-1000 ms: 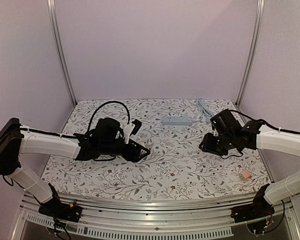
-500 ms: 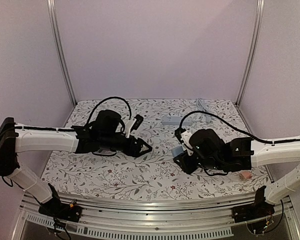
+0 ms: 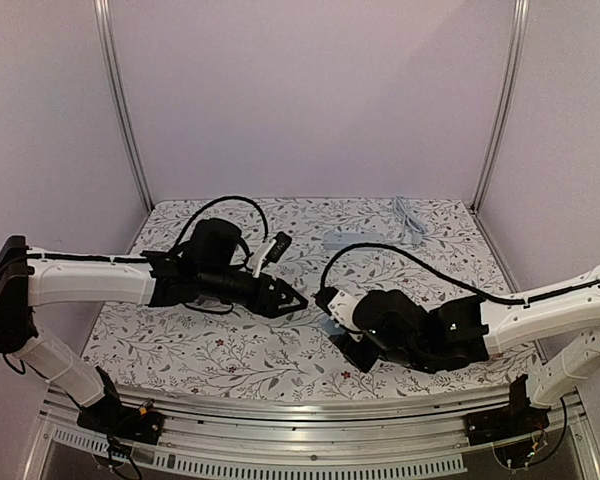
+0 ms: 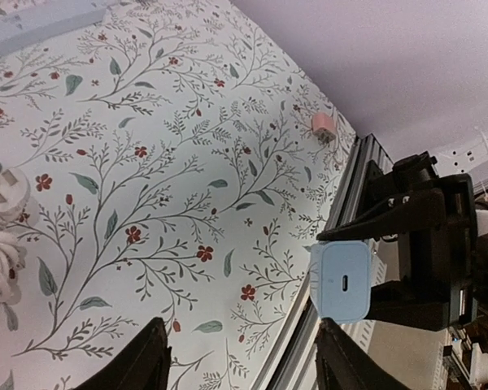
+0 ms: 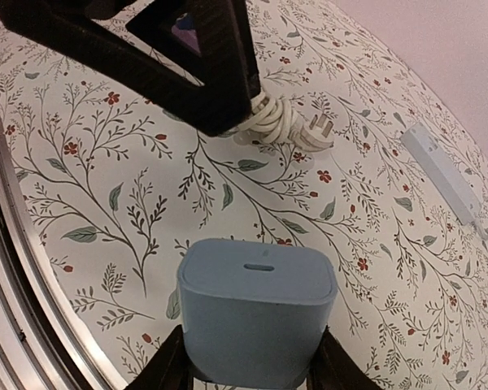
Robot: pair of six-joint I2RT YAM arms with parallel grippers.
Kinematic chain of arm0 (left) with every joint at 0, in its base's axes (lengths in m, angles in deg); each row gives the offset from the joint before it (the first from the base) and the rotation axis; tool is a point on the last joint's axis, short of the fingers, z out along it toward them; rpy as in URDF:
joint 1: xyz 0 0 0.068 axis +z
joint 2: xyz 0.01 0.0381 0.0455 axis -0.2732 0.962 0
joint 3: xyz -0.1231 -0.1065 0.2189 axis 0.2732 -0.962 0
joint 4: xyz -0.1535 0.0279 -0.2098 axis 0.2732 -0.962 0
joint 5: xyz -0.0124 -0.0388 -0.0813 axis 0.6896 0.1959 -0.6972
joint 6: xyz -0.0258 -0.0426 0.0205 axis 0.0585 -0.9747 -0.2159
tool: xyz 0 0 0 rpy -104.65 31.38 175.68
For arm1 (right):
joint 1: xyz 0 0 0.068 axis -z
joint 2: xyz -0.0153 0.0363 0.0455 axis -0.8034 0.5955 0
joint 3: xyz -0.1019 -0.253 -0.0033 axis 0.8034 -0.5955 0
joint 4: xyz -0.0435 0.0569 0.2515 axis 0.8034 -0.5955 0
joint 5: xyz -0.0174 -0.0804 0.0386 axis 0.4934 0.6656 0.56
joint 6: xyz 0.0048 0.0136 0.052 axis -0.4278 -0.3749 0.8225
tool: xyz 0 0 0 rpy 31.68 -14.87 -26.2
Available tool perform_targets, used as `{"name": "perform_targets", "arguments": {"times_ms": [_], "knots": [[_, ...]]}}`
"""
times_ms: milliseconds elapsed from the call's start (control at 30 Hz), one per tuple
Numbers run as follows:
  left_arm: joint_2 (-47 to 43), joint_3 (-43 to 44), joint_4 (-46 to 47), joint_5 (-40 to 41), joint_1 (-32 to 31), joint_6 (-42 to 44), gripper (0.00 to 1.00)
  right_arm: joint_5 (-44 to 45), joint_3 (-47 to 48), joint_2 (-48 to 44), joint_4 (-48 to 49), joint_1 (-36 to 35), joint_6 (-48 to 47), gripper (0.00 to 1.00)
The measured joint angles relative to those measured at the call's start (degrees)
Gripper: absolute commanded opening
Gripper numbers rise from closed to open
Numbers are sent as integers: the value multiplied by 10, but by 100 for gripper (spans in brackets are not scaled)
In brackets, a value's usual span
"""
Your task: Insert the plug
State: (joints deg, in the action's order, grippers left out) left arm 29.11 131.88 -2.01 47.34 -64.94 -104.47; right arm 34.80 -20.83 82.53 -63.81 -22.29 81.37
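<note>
Blue charger (image 5: 256, 317) sat clamped in right tool (image 5: 250, 367), left tool (image 4: 242, 345) open and empty near white cable (image 5: 270, 122), so holding charger steady looked key for plugging.

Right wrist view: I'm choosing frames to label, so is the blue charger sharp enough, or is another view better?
Right wrist: blue charger crisp, evenly lit, port slot readable. Left wrist: it is smaller but still sharp. Top external: even light, charger too dark to make out.
</note>
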Motion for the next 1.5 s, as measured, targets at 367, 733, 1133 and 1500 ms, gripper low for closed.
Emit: {"name": "perform_targets", "arguments": {"times_ms": [367, 733, 1133, 1500], "knots": [[17, 17, 23, -67, -30, -1, 60, -2, 13, 0, -4, -19, -29, 0], [51, 48, 17, -75, -53, 6, 53, -3, 25, 1, -25, -26, -30, 0], [74, 59, 10, -95, -60, 10, 47, 16, 42, 18, -61, -34, -38, 0], [90, 59, 17, -122, -64, 9, 42, 53, 70, 33, -97, -46, -54, 0]]}}
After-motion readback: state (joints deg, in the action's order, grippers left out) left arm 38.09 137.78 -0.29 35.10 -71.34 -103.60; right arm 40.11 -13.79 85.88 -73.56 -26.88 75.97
